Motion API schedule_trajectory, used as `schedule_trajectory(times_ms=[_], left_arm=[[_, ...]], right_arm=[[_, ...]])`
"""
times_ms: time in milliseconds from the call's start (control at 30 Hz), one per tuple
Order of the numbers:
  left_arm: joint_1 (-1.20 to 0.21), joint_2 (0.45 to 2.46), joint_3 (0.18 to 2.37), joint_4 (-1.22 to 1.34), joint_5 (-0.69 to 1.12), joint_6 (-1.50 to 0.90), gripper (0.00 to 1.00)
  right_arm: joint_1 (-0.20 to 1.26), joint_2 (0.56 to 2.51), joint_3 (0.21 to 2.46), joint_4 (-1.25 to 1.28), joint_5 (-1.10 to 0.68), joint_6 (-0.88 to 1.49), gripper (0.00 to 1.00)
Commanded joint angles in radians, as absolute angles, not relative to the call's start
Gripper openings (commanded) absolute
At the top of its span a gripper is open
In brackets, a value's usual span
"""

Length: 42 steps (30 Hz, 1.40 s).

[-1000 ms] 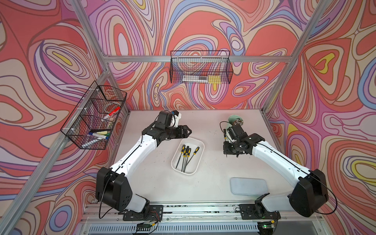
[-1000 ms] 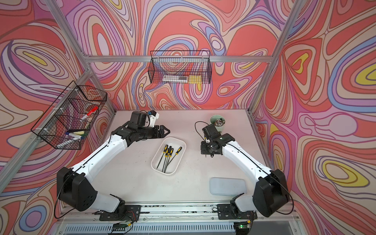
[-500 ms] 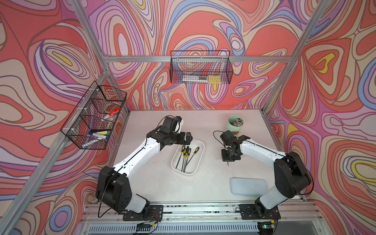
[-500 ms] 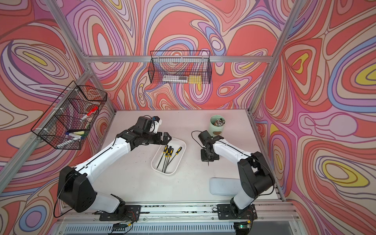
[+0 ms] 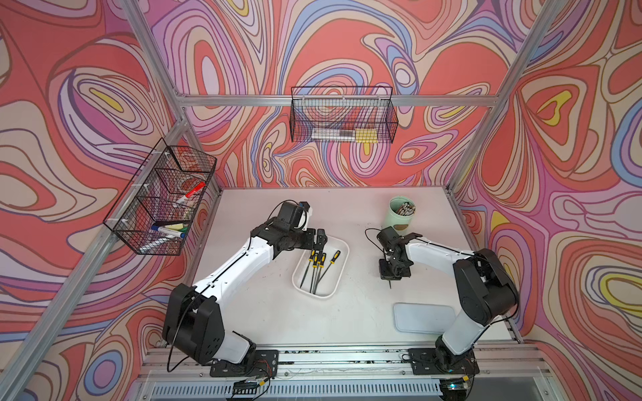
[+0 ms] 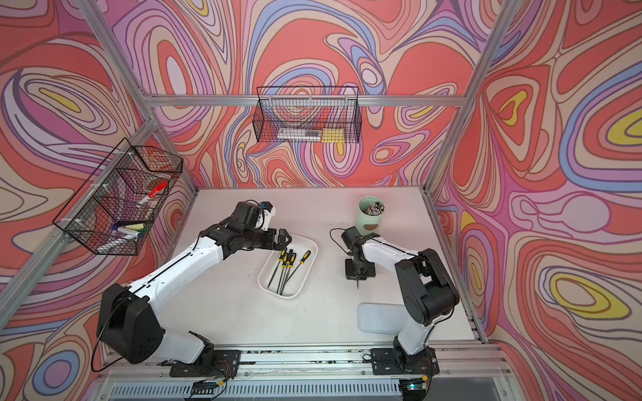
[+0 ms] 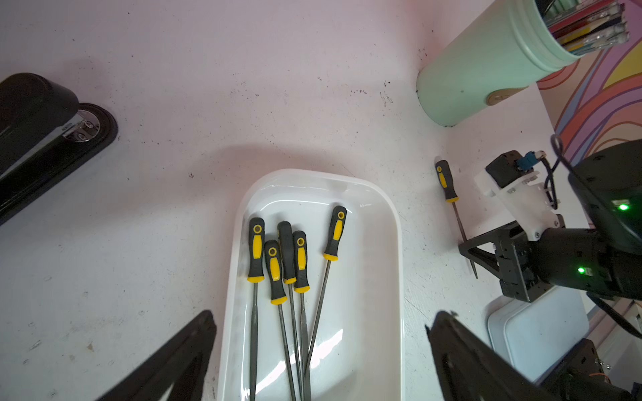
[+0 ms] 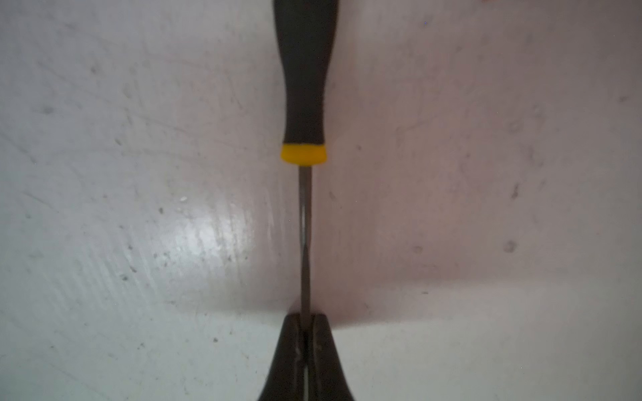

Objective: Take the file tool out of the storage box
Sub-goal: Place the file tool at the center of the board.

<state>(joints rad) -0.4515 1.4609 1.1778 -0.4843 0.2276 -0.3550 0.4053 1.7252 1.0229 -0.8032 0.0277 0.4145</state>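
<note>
Holding one file tool [image 7: 446, 180] by its thin metal part, the right end effector [image 8: 305, 323] is squeezing tight on it, low down at the table [image 7: 243, 86]. That file is lying outside the storage box [image 7: 364, 295], on the table or just above it; I cannot tell which. So the putting-down step looks to be going on. Next, that end effector is needing to let go and lift straight up. The left end effector [image 5: 315, 239] is hanging spread wide with nothing in it, right over the storage box. Under it, five more files [image 7: 288, 264] are lying in the box. Past the held file's handle, a green cup [image 7: 469, 80] is standing full of thin sticks. A flat lid [image 7: 535, 326] is lying back toward the right arm's base.
</note>
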Motion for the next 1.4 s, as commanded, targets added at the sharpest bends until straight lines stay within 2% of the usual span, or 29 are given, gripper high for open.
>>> schedule_trajectory(times_ms=[0, 133, 300, 767, 1000, 1067, 1100, 1167, 1367], left_arm=[[-0.454, 1.463, 1.174, -0.478, 0.203, -0.347, 0.99], [-0.455, 1.495, 1.183, -0.492, 0.184, -0.351, 0.99], [-0.455, 1.527, 1.185, -0.497, 0.154, -0.338, 0.99], [-0.494, 1.6, 1.214, -0.507, 0.135, -0.314, 0.9], [-0.538, 1.718, 1.288, -0.567, 0.054, -0.298, 0.77], [-0.551, 1.75, 1.317, -0.585, 0.035, -0.294, 0.71], [-0.558, 1.766, 1.331, -0.59, 0.032, -0.293, 0.69], [-0.573, 1.797, 1.357, -0.592, 0.031, -0.287, 0.64], [-0.61, 1.883, 1.431, -0.592, 0.045, -0.277, 0.52]], right_arm=[[0.399, 1.751, 1.029, -0.797, 0.034, 0.407, 0.0], [0.399, 1.755, 1.023, -0.798, 0.038, 0.405, 0.01], [0.399, 1.745, 1.014, -0.8, 0.049, 0.402, 0.09], [0.398, 1.632, 1.07, -0.853, 0.095, 0.366, 0.19], [0.399, 1.482, 1.15, -0.854, 0.006, 0.302, 0.45], [0.399, 1.445, 1.157, -0.836, -0.049, 0.292, 0.57], [0.399, 1.426, 1.156, -0.824, -0.074, 0.286, 0.67], [0.399, 1.401, 1.152, -0.805, -0.127, 0.277, 0.96], [0.399, 1.356, 1.119, -0.778, -0.174, 0.274, 0.98]])
